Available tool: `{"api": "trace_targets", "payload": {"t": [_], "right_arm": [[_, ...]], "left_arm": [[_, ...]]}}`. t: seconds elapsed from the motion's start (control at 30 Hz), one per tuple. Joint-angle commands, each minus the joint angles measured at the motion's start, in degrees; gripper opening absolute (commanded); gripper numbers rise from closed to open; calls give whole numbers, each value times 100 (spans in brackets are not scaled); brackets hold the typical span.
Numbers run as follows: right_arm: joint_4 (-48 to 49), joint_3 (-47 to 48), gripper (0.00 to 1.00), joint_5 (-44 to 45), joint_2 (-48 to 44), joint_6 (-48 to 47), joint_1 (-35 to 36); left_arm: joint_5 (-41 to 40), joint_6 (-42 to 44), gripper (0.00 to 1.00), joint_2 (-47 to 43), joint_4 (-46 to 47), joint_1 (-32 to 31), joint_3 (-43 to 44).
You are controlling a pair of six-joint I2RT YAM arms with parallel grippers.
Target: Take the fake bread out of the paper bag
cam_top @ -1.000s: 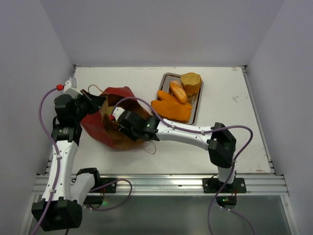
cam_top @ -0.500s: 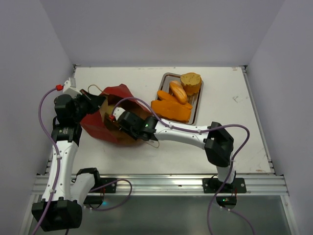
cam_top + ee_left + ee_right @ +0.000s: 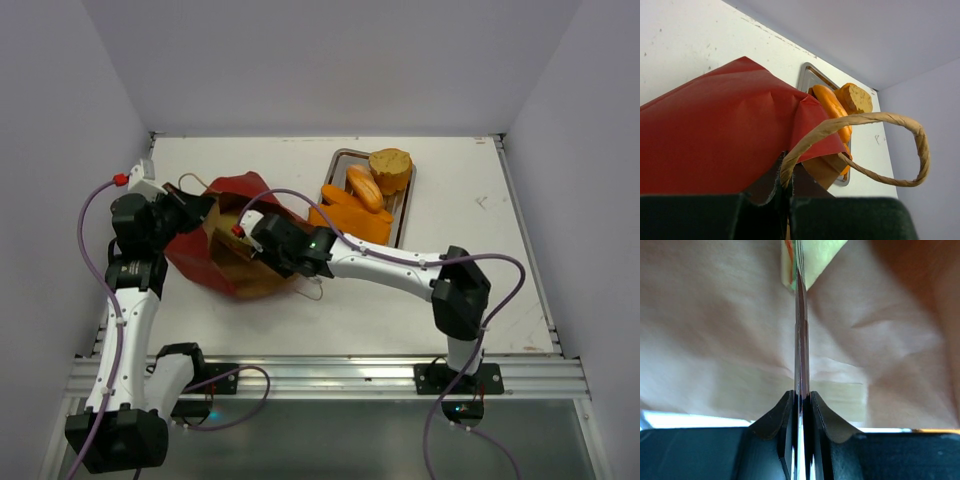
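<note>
The paper bag (image 3: pixel 195 255) lies on its side at the left of the table, red outside and brown inside, its mouth toward the right. My left gripper (image 3: pixel 205 215) is shut on the bag's rim where the cord handle (image 3: pixel 880 120) is attached (image 3: pixel 787 187). My right gripper (image 3: pixel 242 238) is inside the mouth, against the brown lining (image 3: pixel 715 330). Its jaws (image 3: pixel 801 400) are shut on a thin shiny edge (image 3: pixel 801 330) that runs up to a pale sandwich piece with green filling (image 3: pixel 812 260). Other fake bread lies on the tray: a bun (image 3: pixel 390 168), a roll (image 3: pixel 364 187) and an orange slab (image 3: pixel 350 222).
The metal tray (image 3: pixel 405 215) stands at the back centre, just right of the bag, with its rim (image 3: pixel 807 77) showing past the red paper. A loose cord handle (image 3: pixel 312 292) lies on the table beside the bag's mouth. White walls close in the table on three sides.
My right gripper has closed its jaws on the thin edge inside the bag and shifted slightly up and to the right. The left gripper and the bag have stayed put.
</note>
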Motion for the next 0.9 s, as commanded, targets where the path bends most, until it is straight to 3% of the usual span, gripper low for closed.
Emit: {"api": "trace_targets", "payload": {"t": [0.0, 0.33, 0.87], "right_arm": [[246, -82, 0, -196, -908, -396, -60], [342, -556, 0, -1197, -1770, -809, -464], [97, -1277, 0, -1637, -3001, -1671, -473]], "left_arm": [[-178, 245, 0, -19, 166, -5, 22], [-240, 421, 0, 113, 122, -13, 22], [-407, 474, 0, 297, 122, -13, 66]]}}
